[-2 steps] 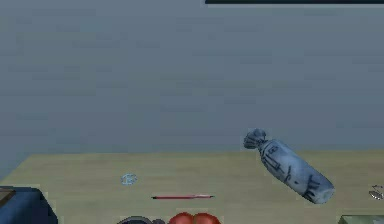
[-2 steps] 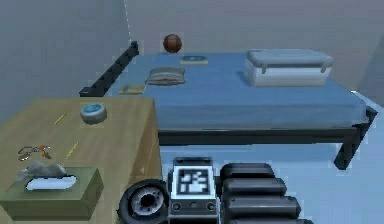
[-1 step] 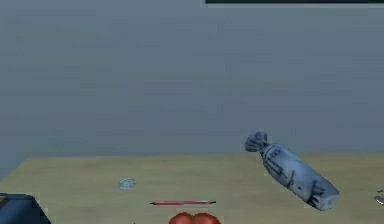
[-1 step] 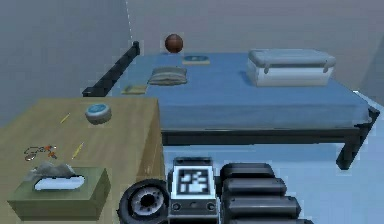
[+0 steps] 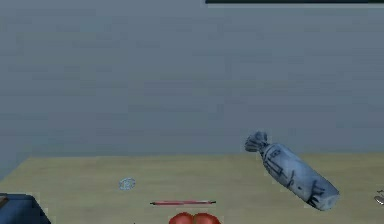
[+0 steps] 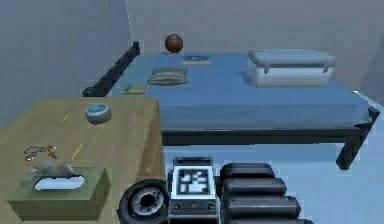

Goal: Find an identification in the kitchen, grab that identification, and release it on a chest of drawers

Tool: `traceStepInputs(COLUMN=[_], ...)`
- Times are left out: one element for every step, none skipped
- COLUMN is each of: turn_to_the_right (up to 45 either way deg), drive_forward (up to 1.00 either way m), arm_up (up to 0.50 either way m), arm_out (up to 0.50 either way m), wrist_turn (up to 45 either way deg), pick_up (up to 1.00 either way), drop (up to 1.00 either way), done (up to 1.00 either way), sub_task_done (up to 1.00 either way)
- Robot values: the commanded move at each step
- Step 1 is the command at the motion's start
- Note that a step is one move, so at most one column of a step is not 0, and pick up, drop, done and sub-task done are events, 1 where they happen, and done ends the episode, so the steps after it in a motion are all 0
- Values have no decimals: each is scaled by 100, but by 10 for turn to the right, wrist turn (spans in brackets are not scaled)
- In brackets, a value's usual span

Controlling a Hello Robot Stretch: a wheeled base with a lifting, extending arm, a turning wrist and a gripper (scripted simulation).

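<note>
- The low wooden tabletop (image 6: pixel 120 125) beside a bed (image 6: pixel 230 95) suggests a bedroom, not the kitchen.
- Where the identification is cannot be told.
- Jaws: state and load cannot be told.
- Release looks not yet done.

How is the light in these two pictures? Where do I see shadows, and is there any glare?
Forward view: the wall is softly lit, no glare; arm side view: no dark shadow lies under the bed, and the table top is evenly lit, without glare.
</note>
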Motion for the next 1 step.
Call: traceStepInputs(turn_to_the_right=[0], drive_forward=[0], arm_up=[0], arm_out=[0], wrist_turn=[390], pick_up=[0], drop=[0], done=[0], sub_task_done=[0])
